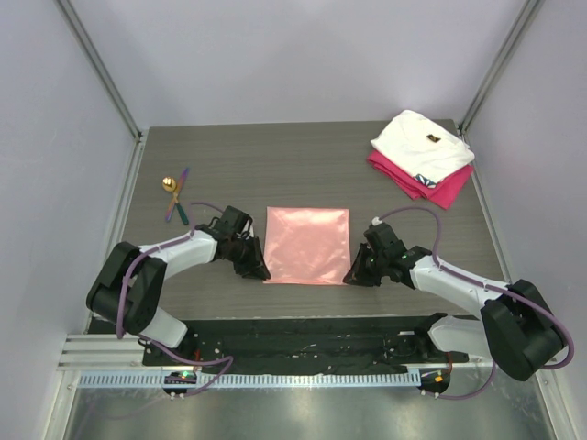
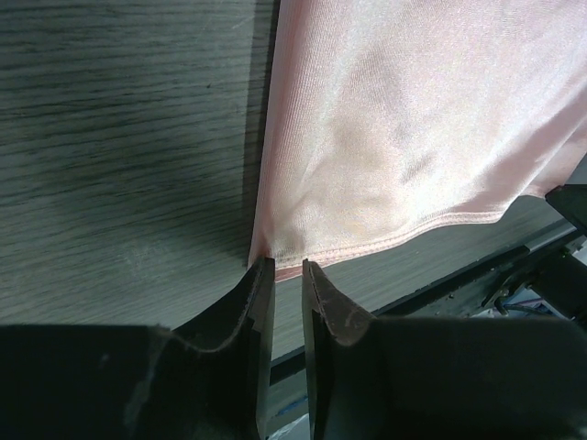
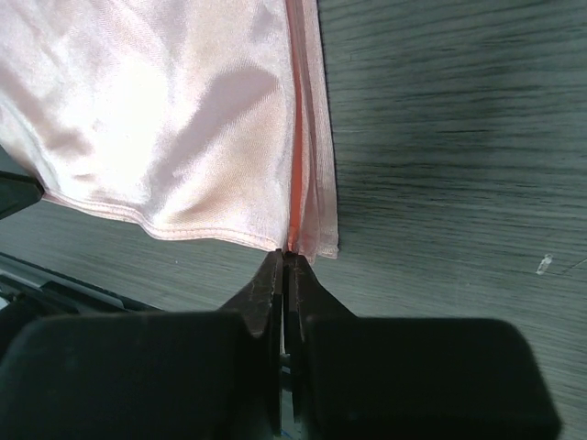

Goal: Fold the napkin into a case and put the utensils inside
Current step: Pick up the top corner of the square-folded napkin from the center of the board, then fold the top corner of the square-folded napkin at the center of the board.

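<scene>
Table (image 1: 303,170): dark wood-grain top with pale walls on three sides. Both arm bases sit at its near edge.
Left arm (image 1: 170,257): white links, black joints. Reaches from the near-left corner toward the middle, wrist low over the table.
Right arm (image 1: 459,286): mirrored pose from the near-right corner, wrist equally low.
Napkin (image 1: 307,245): salmon-pink, slightly shiny. Lies flat as a near-square in the middle of the table, a little toward the near edge, between the two grippers. Right wrist view shows several layers stacked along its right edge, so it is folded. Mild ripples run just above the near hem.
White cloth (image 1: 422,142): folded, at the far-right corner of the table, lying on top of the magenta cloth. Small dark tag on its upper face.
Magenta cloth (image 1: 447,191): folded, under the white cloth, showing along that cloth's near and right sides.
Left gripper (image 2: 286,268): at the napkin's near-left corner, tips down at the table. Jaws narrowly apart with a clear slit between them; the corner hem lies right at the tips.
Right gripper (image 3: 282,258): at the napkin's near-right corner. Jaws pressed together, pinching the near hem just beside the corner where the layers meet.
Utensils (image 1: 175,197): small crossed bunch close to the table's left edge, well apart from the napkin. One has a gold round bowl at the far end; the others have thin purple and green handles. All lie outside the napkin.
</scene>
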